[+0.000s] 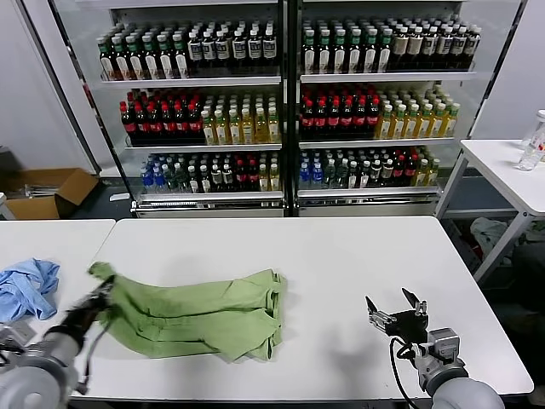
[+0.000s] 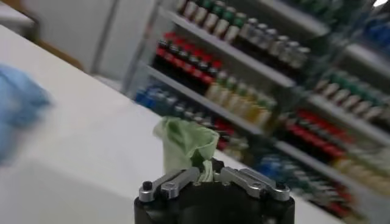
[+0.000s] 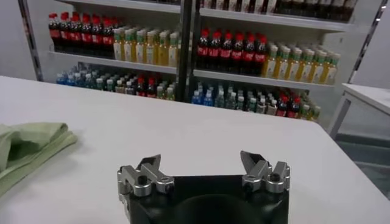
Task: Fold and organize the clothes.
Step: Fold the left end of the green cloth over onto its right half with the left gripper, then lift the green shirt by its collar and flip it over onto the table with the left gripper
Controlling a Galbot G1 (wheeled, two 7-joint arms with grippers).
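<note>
The light green shirt (image 1: 200, 313) lies crumpled and partly folded on the white table (image 1: 341, 256), left of centre. My left gripper (image 1: 100, 298) is at the shirt's left end, shut on a bunch of its fabric. In the left wrist view the green cloth (image 2: 186, 143) rises out from between the closed jaws of my left gripper (image 2: 206, 172). My right gripper (image 1: 395, 308) hovers over the table's front right, open and holding nothing, well apart from the shirt. The right wrist view shows the right gripper (image 3: 202, 165) with spread jaws and the shirt's edge (image 3: 27, 146) far off.
A light blue cloth (image 1: 27, 285) lies on the neighbouring table at the far left. Glass-fronted coolers full of bottles (image 1: 281, 111) stand behind the table. A side table (image 1: 511, 170) with a bottle stands at the right; a cardboard box (image 1: 47, 192) sits on the floor at left.
</note>
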